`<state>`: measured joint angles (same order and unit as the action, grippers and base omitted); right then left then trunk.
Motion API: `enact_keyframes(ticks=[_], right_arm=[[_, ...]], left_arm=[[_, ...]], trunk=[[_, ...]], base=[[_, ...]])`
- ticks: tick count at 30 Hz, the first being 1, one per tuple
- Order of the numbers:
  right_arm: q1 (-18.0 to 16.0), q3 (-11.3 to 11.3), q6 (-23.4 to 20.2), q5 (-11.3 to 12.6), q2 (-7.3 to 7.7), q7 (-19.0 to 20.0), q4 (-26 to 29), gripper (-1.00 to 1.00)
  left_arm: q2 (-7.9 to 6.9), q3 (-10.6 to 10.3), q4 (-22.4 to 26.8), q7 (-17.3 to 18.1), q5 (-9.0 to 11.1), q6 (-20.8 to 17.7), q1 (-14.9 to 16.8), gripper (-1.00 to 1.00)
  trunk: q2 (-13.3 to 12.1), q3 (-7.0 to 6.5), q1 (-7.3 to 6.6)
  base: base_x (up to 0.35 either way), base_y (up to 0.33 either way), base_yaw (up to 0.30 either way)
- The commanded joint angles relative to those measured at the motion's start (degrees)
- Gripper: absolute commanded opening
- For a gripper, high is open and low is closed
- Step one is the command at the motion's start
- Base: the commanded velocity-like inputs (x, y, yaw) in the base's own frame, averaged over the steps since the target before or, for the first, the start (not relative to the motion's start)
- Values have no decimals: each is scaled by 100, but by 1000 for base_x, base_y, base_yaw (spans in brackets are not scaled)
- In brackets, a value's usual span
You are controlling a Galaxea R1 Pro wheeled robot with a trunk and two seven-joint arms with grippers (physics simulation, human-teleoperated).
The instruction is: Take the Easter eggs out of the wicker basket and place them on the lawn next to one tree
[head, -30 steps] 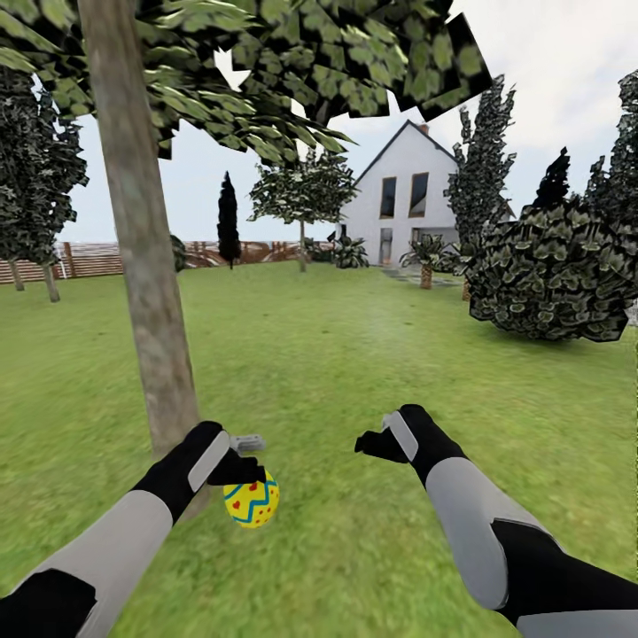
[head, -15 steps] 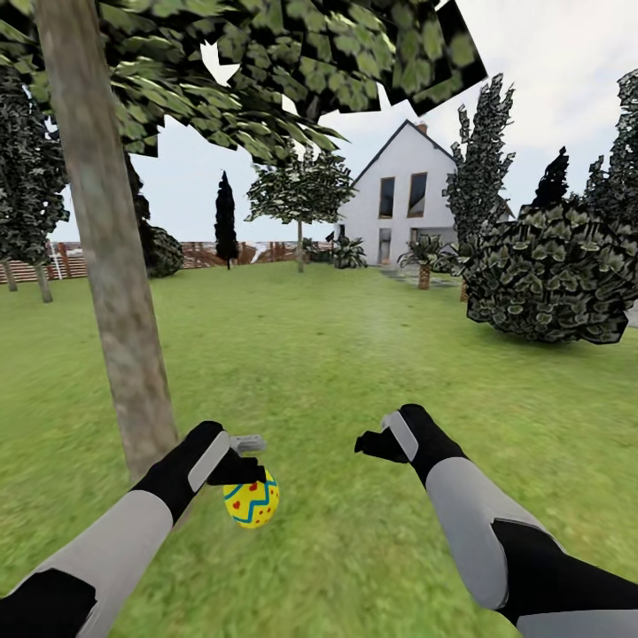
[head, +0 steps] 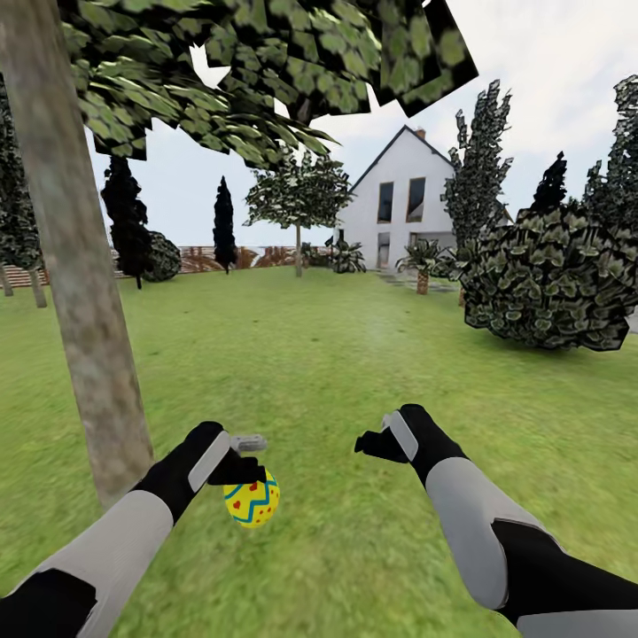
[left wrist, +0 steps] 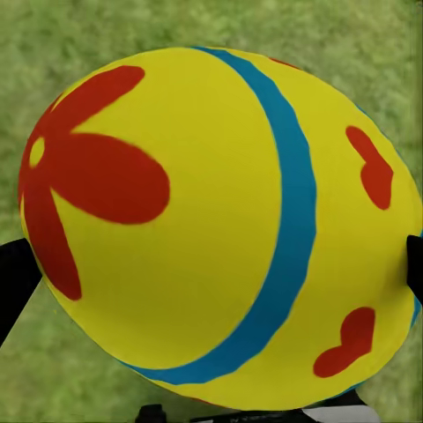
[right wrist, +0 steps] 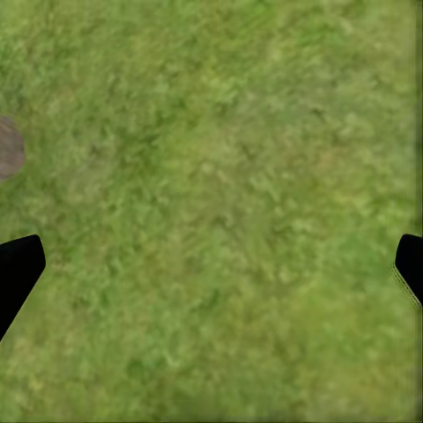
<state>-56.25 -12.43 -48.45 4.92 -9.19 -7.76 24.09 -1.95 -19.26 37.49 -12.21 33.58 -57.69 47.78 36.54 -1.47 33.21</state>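
While the left gripper [head: 251, 483] hangs above the lawn [head: 354, 372], its jaws pinch one Easter egg [head: 252, 500] — yellow, with a blue zigzag band and red hearts in the head view. From the left wrist view the egg [left wrist: 220, 229] is seen close up: a blue band across it, a red flower mark on one side, red hearts on the other, and a dark fingertip [left wrist: 13, 282] at each flank, touching the shell. Grass lies beneath it; the egg is held off the ground.

Just beside the left arm stands the tree [head: 84, 337], a thick, bare, mottled grey-brown trunk leaning slightly, its leafy canopy [head: 266, 62] spreading overhead. The egg is near the base of this trunk, on the side toward the robot's midline.

Right gripper [head: 372, 443]: held at about the same height, well apart from the egg, jaws spread and holding nothing. Right wrist view — bare grass between the two dark fingertips [right wrist: 18, 269], with a small grey-brown patch [right wrist: 9, 148] at the picture's edge; cannot tell what it is.

Farther out: a white gabled house [head: 399, 208], a large dark bush [head: 549, 275], narrow dark trees, a thin-trunked leafy tree [head: 299, 199], and a brown slat fence [head: 213, 259].
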Motion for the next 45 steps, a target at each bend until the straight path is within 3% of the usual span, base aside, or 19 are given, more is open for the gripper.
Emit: enact_keyframes(ticks=[1,12,32,45], right_arm=[[0,-23,-15,53,-4,-50,8,100],[0,-23,-14,53,-4,-50,-1,100],[0,-23,-15,53,-4,-50,-1,100],[0,-23,-15,53,-4,-50,-1,100]], left_arm=[[-7,-34,-14,-49,61,54,3,-100],[-7,-25,-91,-44,63,167,3,-100],[-7,16,-93,-53,97,179,3,-100],[-15,51,-101,-62,104,179,3,-100]], trunk=[[2,0,4],[2,-1,4],[2,-1,4],[2,-1,4]], base=[[249,-229,0],[263,-174,0],[312,43,0],[30,4,0]])
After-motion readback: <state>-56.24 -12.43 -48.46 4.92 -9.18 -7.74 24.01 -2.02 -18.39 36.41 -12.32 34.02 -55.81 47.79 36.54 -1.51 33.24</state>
